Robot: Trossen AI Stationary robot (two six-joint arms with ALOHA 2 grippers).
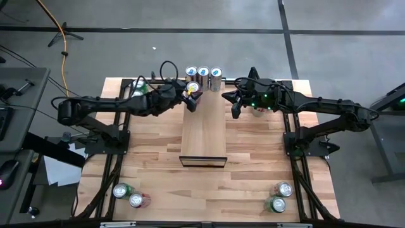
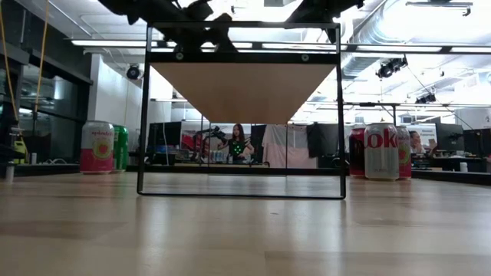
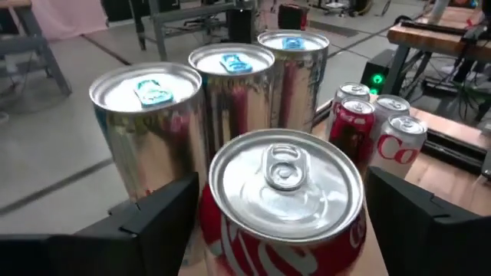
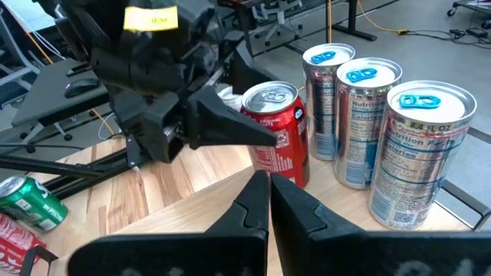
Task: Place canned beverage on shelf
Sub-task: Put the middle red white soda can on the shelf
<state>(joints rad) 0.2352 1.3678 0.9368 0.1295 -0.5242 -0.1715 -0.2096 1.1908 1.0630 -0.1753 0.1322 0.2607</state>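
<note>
The shelf (image 1: 202, 130) is a pale wood panel raised on a thin dark frame (image 2: 242, 192). Three silver cans (image 1: 204, 75) stand in a row at its far end. A red cola can (image 3: 284, 207) stands just in front of them, its base on the panel (image 4: 288, 180). My left gripper (image 1: 192, 95) reaches in from the left and is part open around this red can. My right gripper (image 4: 268, 203) is shut and empty, hovering by the shelf's right edge (image 1: 235, 104), a little to the right of the red can. My left gripper has the red can's upper side wall (image 3: 205, 215) between its two fingers, one finger (image 4: 230, 130) on each side. The fingers come in about level from the table's left. The can is upright with its base on the shelf's far end.
Two cans stand near the table's front left corner (image 1: 126, 194) and two stand at the front right (image 1: 280, 196). More red and white cans (image 3: 376, 130) stand beside the shelf under my right arm. Green and red cans (image 4: 31, 203) stand to the shelf's far left.
</note>
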